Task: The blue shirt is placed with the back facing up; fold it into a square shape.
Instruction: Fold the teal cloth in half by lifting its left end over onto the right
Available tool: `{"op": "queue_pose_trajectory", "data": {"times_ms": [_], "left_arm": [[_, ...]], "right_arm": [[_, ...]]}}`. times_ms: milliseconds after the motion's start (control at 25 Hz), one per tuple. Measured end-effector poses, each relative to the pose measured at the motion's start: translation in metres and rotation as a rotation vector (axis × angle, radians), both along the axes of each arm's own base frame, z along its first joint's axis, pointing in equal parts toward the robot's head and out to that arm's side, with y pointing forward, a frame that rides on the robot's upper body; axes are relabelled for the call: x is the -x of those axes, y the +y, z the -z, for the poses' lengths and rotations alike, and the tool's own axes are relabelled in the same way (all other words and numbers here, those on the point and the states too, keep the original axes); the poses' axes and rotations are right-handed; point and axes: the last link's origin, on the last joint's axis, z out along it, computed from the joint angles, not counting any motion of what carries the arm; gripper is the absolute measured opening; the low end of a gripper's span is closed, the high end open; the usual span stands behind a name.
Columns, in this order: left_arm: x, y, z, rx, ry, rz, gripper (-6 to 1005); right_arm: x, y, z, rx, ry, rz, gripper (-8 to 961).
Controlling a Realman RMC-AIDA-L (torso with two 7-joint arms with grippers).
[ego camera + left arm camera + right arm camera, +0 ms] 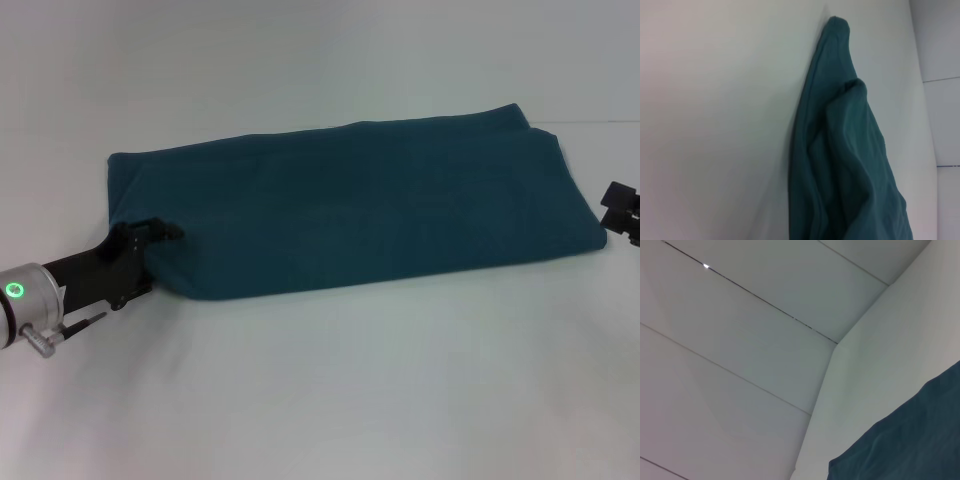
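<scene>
The blue shirt (pixel 350 210) lies on the white table as a long folded band running from left to far right, plain side up. My left gripper (pixel 160 233) is at the band's near left corner, still part open at the cloth's edge there. In the left wrist view the blue shirt (pixel 850 165) bunches in folds and rises toward the camera. My right gripper (pixel 622 212) shows only partly at the picture's right edge, just beyond the shirt's near right corner. The right wrist view catches one corner of the blue shirt (pixel 910 440).
The white table (pixel 350 380) stretches wide in front of the shirt and behind it. Its far right edge and corner (pixel 837 343) show in the right wrist view, with white panels beyond.
</scene>
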Motion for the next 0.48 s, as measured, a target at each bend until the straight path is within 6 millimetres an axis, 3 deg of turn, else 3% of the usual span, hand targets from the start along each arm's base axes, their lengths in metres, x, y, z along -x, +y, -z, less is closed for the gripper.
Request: {"op": "queue_pose_trajectory", "data": {"times_ms": [480], "left_arm": [[0.019,-0.017,-0.006,-0.047,-0.028,-0.058,579]], "right_arm": [[0.0,0.001,-0.002,-0.007,0.003,-0.001,686]]}}
